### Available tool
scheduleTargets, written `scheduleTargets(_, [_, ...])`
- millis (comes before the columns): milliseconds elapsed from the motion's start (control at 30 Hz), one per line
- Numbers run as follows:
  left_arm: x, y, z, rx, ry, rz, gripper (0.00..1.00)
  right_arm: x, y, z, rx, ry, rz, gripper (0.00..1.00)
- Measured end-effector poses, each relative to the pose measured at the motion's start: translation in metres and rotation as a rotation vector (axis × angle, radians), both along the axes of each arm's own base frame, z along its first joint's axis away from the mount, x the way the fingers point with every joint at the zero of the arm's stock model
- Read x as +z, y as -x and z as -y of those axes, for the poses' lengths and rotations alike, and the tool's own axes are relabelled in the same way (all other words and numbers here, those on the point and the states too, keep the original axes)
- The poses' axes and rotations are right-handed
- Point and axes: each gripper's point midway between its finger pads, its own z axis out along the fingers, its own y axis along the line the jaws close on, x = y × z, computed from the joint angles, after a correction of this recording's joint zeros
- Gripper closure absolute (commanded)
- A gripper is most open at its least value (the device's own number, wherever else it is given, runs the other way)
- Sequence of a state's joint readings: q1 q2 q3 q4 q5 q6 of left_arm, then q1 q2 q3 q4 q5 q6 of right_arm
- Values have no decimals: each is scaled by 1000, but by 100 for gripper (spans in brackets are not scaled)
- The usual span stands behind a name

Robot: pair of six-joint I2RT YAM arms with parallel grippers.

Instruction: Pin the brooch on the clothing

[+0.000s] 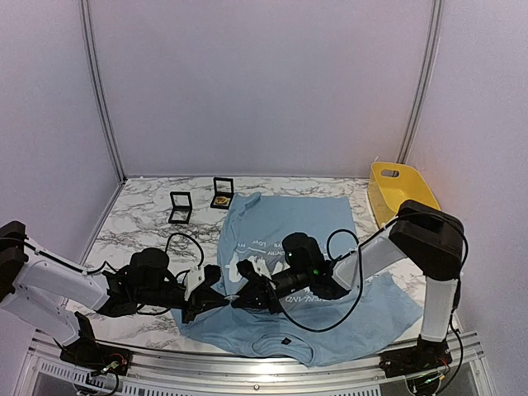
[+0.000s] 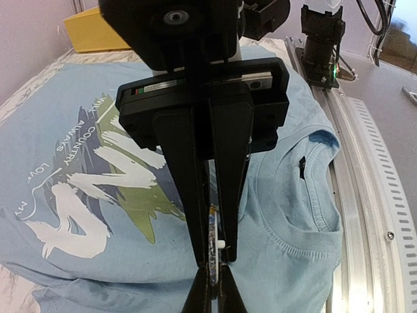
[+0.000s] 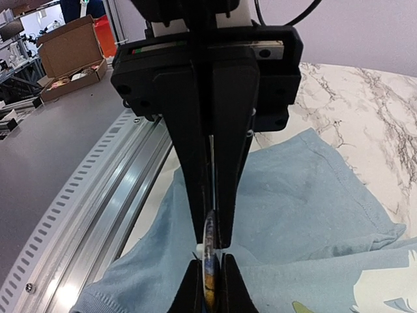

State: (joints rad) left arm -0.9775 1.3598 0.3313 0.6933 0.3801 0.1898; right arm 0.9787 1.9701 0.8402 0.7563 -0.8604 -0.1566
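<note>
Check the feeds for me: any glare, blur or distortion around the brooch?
Right wrist: brooch edge-on, mid-frame, fairly sharp. Left wrist: black fingers crowd the middle; the rail bows with the wide lens. Top view: even soft light, no glare, brooch too small to make out.

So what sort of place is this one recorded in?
Probably a robotics lab or workshop cell: a marble-patterned table walled by plain white panels, an aluminium rail along its near edge, and an open cardboard box beyond it.
</note>
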Motion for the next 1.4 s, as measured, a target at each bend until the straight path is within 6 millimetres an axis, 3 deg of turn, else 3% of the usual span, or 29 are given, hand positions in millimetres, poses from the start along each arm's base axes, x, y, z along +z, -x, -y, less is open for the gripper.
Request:
scheduleTargets(567, [-12, -15, -11, 82, -57, -3, 100, -12, -24, -12, -121, 157, -154, 100])
scheduleTargets(1067, [-4, -27, -10, 141, -40, 8, 100, -3, -37, -10, -242, 122, -337, 100])
scheduleTargets(1300, [6, -22, -2, 108, -5, 20, 100, 7, -31, 0, -248, 19, -346, 94])
scheduleTargets(1400, [8, -21, -1, 101, 2, 28, 100, 9, -32, 1, -250, 6, -347, 83])
